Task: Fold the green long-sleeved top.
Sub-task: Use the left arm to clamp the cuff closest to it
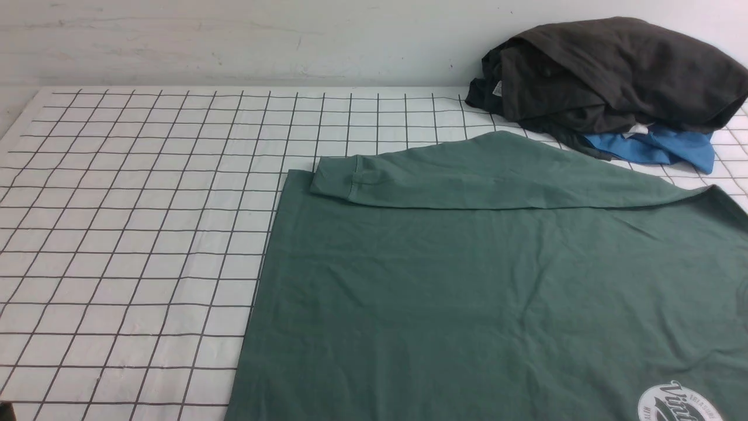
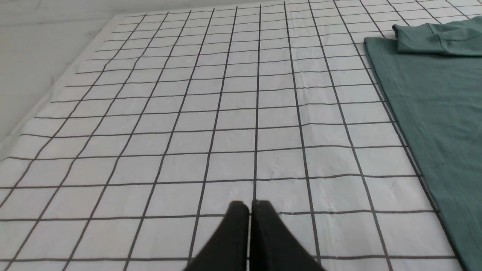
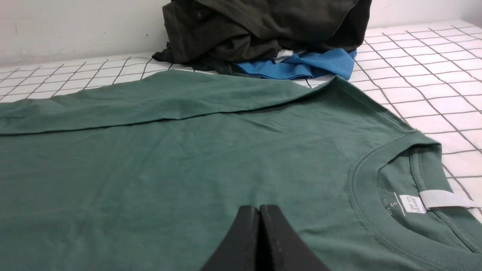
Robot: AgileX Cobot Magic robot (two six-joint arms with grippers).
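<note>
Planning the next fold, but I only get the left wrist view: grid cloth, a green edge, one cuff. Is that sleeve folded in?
Observer: Yes. The front view shows the sleeve laid along the far edge of the green long-sleeved top, cuff toward the robot's left.
Operator: Anything else nearby?
Observer: A dark heap at the far right, a blue garment peeking from under it.
Operator: The right gripper?
Observer: The right gripper is shut, over the top's body near the collar.

Laboratory-type robot test station. Evidence: counter [image 1: 117, 263] draped in a white sheet [image 1: 175, 146] ruled with a black grid; bare white wall [image 1: 234, 41] behind; dark garments [image 1: 613, 76] heaped over a blue garment [image 1: 660, 149] at the far right.
</note>
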